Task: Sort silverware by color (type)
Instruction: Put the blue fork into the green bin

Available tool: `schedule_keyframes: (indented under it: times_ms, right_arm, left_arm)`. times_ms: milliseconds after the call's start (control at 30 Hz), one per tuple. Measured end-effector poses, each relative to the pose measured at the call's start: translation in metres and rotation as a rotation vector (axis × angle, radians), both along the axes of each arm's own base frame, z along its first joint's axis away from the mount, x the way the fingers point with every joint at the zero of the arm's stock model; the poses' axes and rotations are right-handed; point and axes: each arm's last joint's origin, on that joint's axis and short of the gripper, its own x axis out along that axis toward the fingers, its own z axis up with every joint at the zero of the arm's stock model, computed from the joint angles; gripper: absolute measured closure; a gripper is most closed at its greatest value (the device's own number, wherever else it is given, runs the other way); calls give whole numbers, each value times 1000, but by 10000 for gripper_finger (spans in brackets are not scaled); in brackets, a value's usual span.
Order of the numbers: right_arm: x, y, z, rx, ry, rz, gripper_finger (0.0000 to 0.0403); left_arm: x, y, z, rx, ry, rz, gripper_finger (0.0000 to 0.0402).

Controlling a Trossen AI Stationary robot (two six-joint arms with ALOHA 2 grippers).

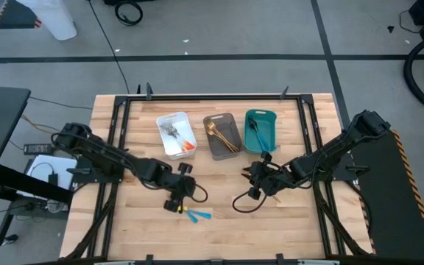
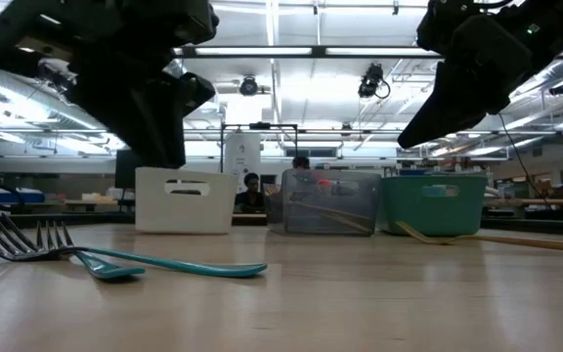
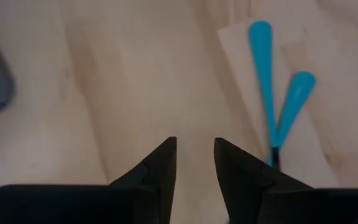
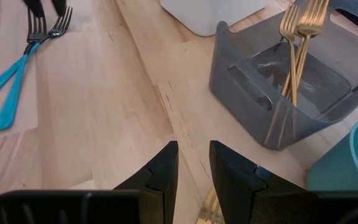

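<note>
Teal-handled forks, two of them, lie loose on the table just beside the left gripper, their handles fanning away from it and their dark tines pointing back toward it; in the left wrist view the two handles meet close to one finger. That gripper hangs low over the wood with its jaws slightly parted and nothing between them. The step in hand looks like picking up one of these forks for the teal bin, which stands well beyond the gripper, across the table on the far side of the right gripper. To do it well, I would shift the left gripper sideways until a single handle sits squarely between the fingers, away from where the two forks converge, so the second is not dragged along, then come straight down and close on the handle's narrow width. The right gripper hovers near the grey bin, also slightly parted and empty; a gold piece lies on the wood right under its fingers. Gold cutlery stands in the grey bin, and the white bin beside that holds orange-handled pieces.
</note>
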Motion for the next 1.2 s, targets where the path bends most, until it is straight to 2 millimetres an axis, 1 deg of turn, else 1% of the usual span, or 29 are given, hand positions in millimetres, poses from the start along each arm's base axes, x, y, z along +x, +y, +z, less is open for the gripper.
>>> schedule_keyframes:
  times_ms: [200,467,733,1200]
  right_arm:
    - [0,-1,0,-23,-3,-5,300]
    - [2,-2,1,-27,-13,-9,300]
    - [3,-4,2,-30,-14,-10,300]
    - [3,-5,2,-36,-16,-13,300]
  left_arm:
    - [-1,-15,-6,-44,5,26,285]
    - [4,-29,0,-118,-101,25,285]
    - [5,-36,-3,-144,-107,35,285]
    - [7,-48,2,-197,-184,14,285]
